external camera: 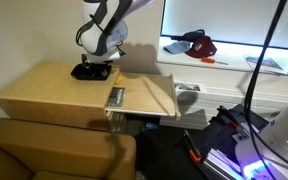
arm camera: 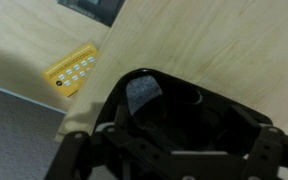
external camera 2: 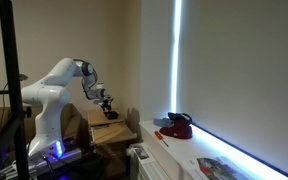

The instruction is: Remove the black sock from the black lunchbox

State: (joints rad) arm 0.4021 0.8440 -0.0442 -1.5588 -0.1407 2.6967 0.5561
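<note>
Arm (external camera: 106, 28) is bending forward and down over the wooden table (external camera: 44, 92), its wrist pointing steeply downward. In both exterior views the gripper (external camera: 94, 62) (external camera 2: 104, 103) is hanging directly over the black lunchbox (external camera: 92, 72), close to touching it. In the wrist view the fingers (arm camera: 76, 152) are standing spread to either side of the lunchbox opening, gripping nothing. The black sock is not distinguishable within the dark interior, where only a grey patch (arm camera: 139, 92) is showing. A yellow card (arm camera: 72, 68) is lying nearby on the table.
</note>
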